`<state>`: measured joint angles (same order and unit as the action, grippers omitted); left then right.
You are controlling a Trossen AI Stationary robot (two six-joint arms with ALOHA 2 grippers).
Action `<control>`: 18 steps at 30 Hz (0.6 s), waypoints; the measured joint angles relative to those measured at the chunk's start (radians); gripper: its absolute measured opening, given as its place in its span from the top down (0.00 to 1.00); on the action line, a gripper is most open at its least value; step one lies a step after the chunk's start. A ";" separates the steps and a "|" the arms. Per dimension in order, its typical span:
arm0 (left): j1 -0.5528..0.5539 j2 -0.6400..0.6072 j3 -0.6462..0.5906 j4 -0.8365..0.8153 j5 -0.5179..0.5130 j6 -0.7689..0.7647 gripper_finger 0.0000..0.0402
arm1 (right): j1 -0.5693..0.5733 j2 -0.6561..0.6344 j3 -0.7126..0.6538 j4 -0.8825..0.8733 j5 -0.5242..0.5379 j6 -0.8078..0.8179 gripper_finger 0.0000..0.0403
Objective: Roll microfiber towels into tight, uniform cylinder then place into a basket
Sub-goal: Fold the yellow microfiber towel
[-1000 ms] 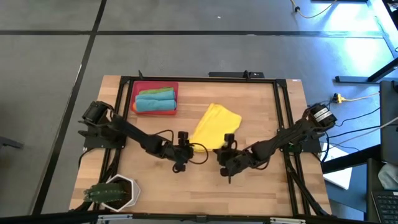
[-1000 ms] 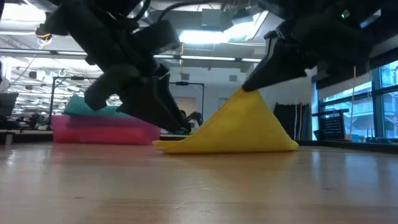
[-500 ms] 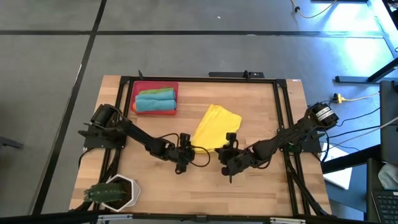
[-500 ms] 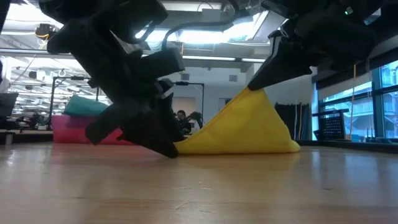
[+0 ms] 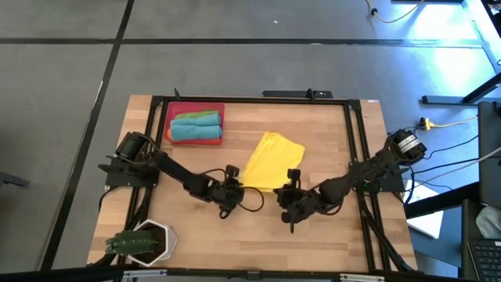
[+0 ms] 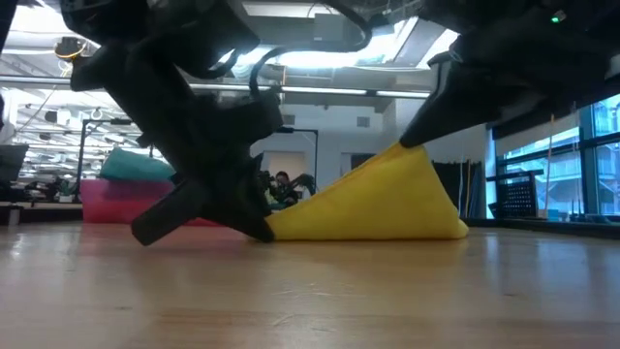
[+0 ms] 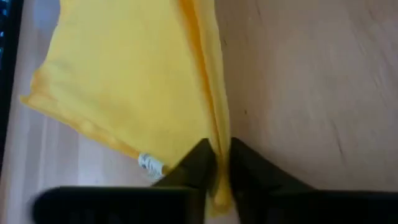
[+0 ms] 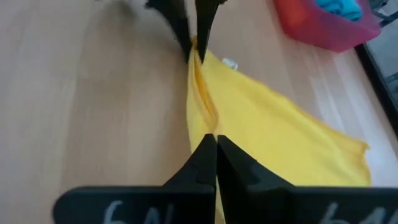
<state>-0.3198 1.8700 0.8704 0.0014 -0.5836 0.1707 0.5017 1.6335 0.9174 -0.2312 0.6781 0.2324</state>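
Since a second ago, my left gripper (image 7: 217, 177) has been closing on the yellow towel (image 5: 271, 160) edge nearest me; right gripper (image 8: 216, 152) pinches the same edge. Soft cloth sags between grippers, right of the basket (image 5: 195, 106).

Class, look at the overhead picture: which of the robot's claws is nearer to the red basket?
Left. The left claw is closing on the yellow towel's near corner, diagonally below the red basket. The right claw pinches the towel's other near corner, farther across the table.
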 joint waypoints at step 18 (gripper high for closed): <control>-0.210 0.001 0.356 -0.252 0.142 -0.248 1.00 | 0.255 0.000 0.000 -0.101 -0.159 0.255 0.99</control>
<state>-0.5299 1.8709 1.2265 -0.2501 -0.4419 -0.0769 0.7564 1.6333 0.9176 -0.3326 0.5195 0.4874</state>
